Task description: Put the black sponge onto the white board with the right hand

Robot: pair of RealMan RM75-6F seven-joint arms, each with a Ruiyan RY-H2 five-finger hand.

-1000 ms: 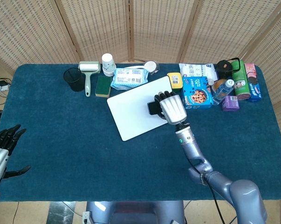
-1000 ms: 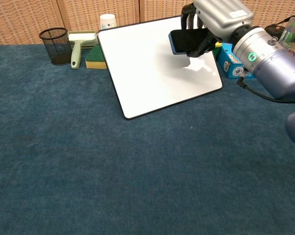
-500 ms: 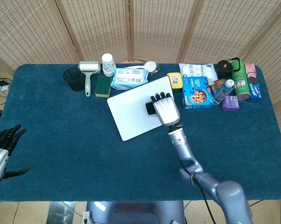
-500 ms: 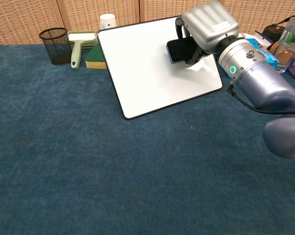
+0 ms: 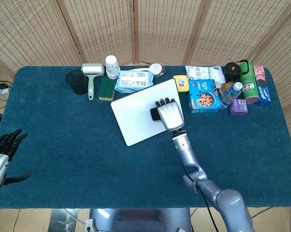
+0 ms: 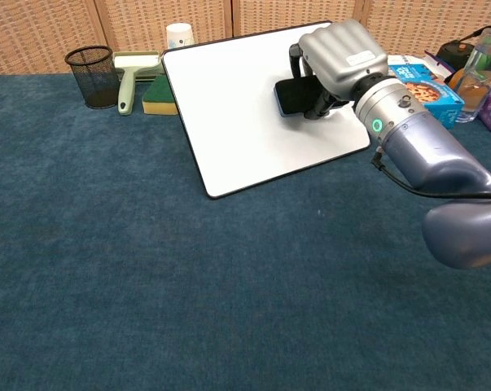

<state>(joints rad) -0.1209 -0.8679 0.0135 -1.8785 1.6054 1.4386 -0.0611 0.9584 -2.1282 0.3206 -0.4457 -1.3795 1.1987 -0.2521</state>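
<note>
The white board (image 5: 138, 112) (image 6: 237, 106) lies flat on the blue cloth at mid table. My right hand (image 5: 169, 113) (image 6: 336, 55) is over the board's right part and holds the black sponge (image 5: 155, 114) (image 6: 292, 96), which sits low, at or just above the board's surface. Fingers curl over the sponge's far edge. My left hand (image 5: 0, 159) hangs at the table's near left edge, fingers spread, holding nothing.
Along the back edge stand a black mesh cup (image 5: 77, 82), a lint roller (image 5: 91, 77), a green-yellow sponge (image 5: 106, 89), a paper cup (image 5: 111, 66) and a wipes pack (image 5: 133, 80). Boxes, bottles and cans (image 5: 232, 89) crowd the back right.
My right hand has carried the black sponge leftward and down toward the board's surface. The left hand has not moved.
</note>
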